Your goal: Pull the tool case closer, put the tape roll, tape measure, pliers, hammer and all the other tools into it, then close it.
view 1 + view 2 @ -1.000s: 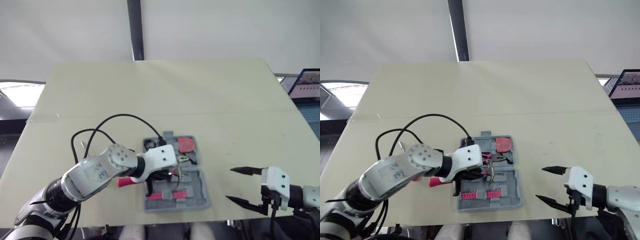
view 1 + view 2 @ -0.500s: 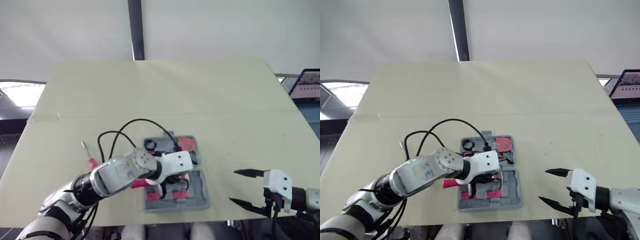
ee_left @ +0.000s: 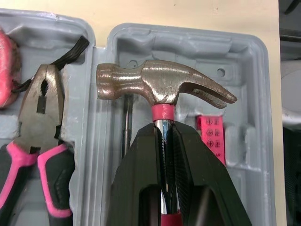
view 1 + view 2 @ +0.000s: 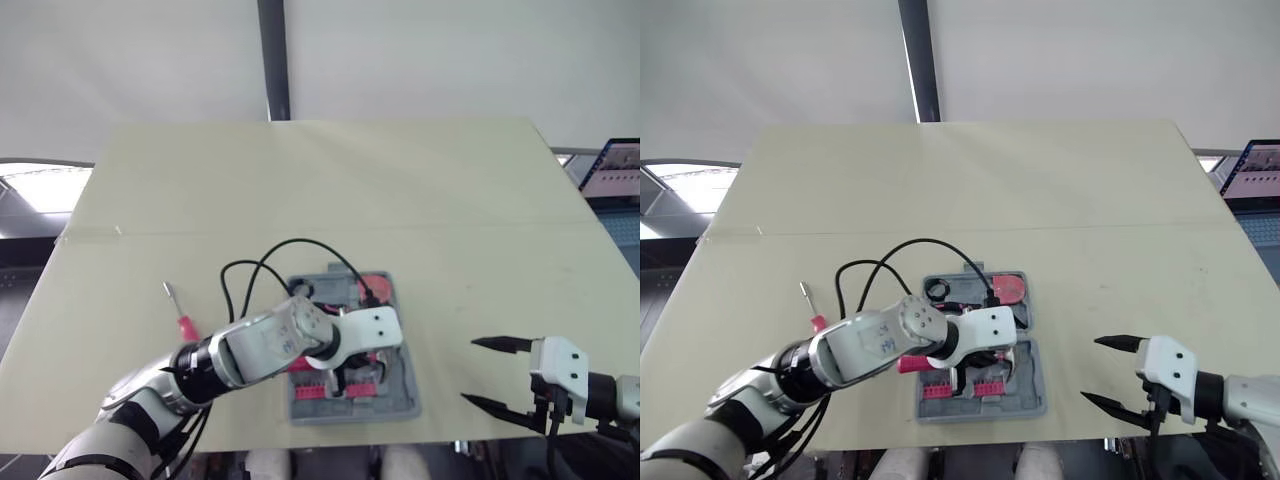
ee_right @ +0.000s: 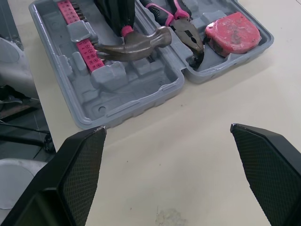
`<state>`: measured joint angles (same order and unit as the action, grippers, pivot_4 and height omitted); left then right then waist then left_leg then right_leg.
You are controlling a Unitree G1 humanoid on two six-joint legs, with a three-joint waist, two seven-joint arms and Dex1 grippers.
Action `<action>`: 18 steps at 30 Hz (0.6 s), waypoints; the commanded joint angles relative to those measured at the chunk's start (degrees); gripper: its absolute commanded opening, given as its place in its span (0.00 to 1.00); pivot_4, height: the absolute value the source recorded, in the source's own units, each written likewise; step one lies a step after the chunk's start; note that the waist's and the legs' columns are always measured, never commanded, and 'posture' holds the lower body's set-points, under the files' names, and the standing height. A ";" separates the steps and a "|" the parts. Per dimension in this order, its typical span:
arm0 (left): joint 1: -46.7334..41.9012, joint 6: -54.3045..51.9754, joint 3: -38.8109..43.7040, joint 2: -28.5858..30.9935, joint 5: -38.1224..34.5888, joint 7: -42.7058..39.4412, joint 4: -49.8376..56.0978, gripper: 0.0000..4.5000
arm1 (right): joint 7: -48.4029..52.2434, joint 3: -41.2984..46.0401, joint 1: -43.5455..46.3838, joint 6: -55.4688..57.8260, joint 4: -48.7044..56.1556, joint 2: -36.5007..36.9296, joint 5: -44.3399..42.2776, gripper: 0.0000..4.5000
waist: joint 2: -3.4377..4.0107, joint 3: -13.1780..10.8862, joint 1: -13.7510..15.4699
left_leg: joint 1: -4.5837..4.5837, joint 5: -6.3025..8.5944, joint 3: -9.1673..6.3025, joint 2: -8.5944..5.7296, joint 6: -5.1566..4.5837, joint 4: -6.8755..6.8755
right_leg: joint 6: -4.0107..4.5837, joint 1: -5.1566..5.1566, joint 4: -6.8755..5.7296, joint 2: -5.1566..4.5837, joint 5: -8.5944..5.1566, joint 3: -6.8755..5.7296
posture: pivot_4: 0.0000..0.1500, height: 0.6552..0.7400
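Left wrist view: we see the left gripper (image 3: 164,129) clamped on the hammer (image 3: 164,87) below its head, over the six o'clock half of the tool case (image 3: 244,52). A second ago it hung at the case's nine o'clock edge. Pliers (image 3: 40,108) and tape measure (image 5: 233,32) lie in the twelve o'clock half. The right gripper (image 5: 167,128) stays spread wide at four o'clock. The pink bit strip (image 3: 210,136) bears tiny marks, perhaps screw symbols.
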<state>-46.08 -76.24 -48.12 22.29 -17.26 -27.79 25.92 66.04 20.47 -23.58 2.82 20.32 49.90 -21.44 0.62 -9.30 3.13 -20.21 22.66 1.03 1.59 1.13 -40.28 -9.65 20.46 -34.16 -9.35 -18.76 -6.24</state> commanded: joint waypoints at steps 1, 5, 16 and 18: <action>-1.14 0.13 0.65 -2.48 0.79 0.65 -0.10 0.01 | -0.37 1.62 -0.64 0.24 1.77 0.37 -0.26 1.00 | 0.00 0.00 -0.02 | 0.00 0.00 0.00 0.00 0.00 0.01 | 0.00 0.00 0.00 0.00 0.00 0.00 | 1.00 0.95; -1.68 -0.27 -0.68 -3.68 1.07 0.75 -0.97 0.01 | -0.58 1.70 -1.08 0.38 2.21 0.33 -0.34 1.00 | 0.00 0.00 -0.08 | 0.00 0.00 0.00 0.00 0.00 0.01 | 0.00 0.00 0.00 0.00 0.00 0.00 | 1.00 0.95; -2.50 0.42 -3.03 -6.58 2.78 0.89 -4.80 0.01 | 2.70 5.19 -2.81 -1.34 -0.52 2.15 -0.81 1.00 | 0.00 0.00 -0.02 | 0.00 0.00 0.01 0.00 -0.01 0.00 | 0.00 0.00 0.00 0.00 0.00 0.00 | 1.00 0.95; -2.50 0.63 -3.03 -6.66 3.04 0.91 -5.07 0.01 | 2.76 5.37 -2.56 -1.45 -0.94 2.21 -0.57 1.00 | 0.00 0.00 -0.04 | 0.00 -0.01 0.01 0.00 -0.01 0.00 | 0.00 0.00 -0.01 0.00 0.00 0.00 | 1.00 0.95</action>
<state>-47.37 -76.72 -51.18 16.32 -15.14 -26.95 19.69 68.00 24.07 -25.96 2.27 19.43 51.60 -21.52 0.62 -9.30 3.09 -20.20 22.66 1.04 1.59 1.12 -40.28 -9.65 20.46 -34.16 -9.35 -18.76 -6.24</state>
